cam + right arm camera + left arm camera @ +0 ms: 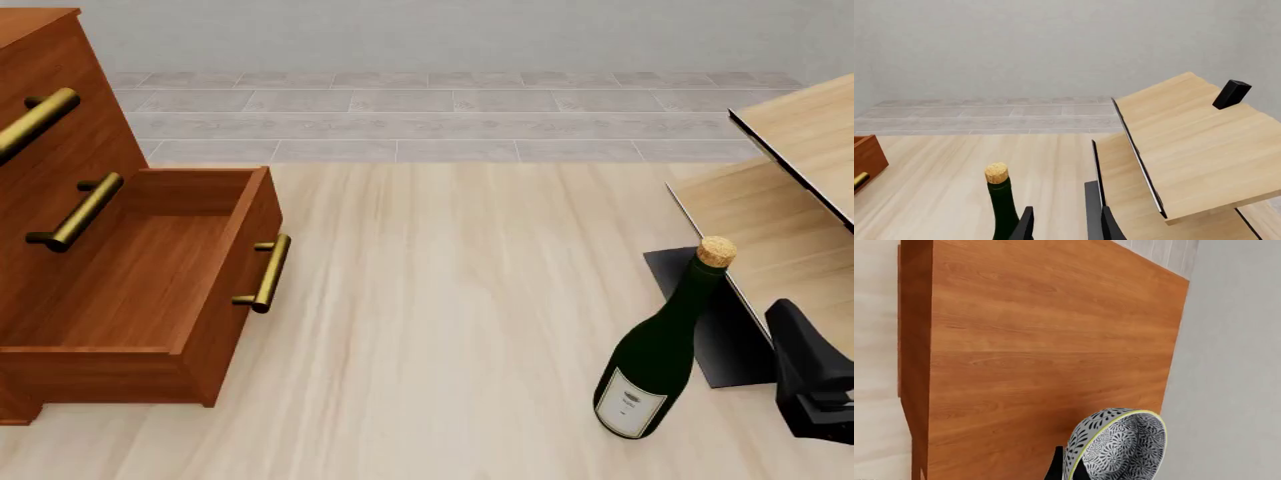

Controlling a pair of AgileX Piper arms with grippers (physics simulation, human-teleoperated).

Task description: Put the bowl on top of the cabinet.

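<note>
The bowl (1124, 447), white with a dense dark pattern and a pale rim, hangs tilted on its side above the cabinet's reddish-brown top (1047, 350). My left gripper (1069, 467) is shut on the bowl's rim, with only its dark fingertips showing. In the front view the cabinet (67, 200) stands at the far left with brass bar handles and one drawer (147, 290) pulled open; the bowl and the left arm are out of that view. My right gripper (1061, 222) is open and holds nothing, low at the right (814, 390).
A dark green bottle (661, 355) with a cork (995, 173) stands just left of the right gripper. A pale light-wood shelf unit (787, 200) fills the right side, with a small black block (1231, 94) on its top. Pale floor lies beside the cabinet (1234, 365).
</note>
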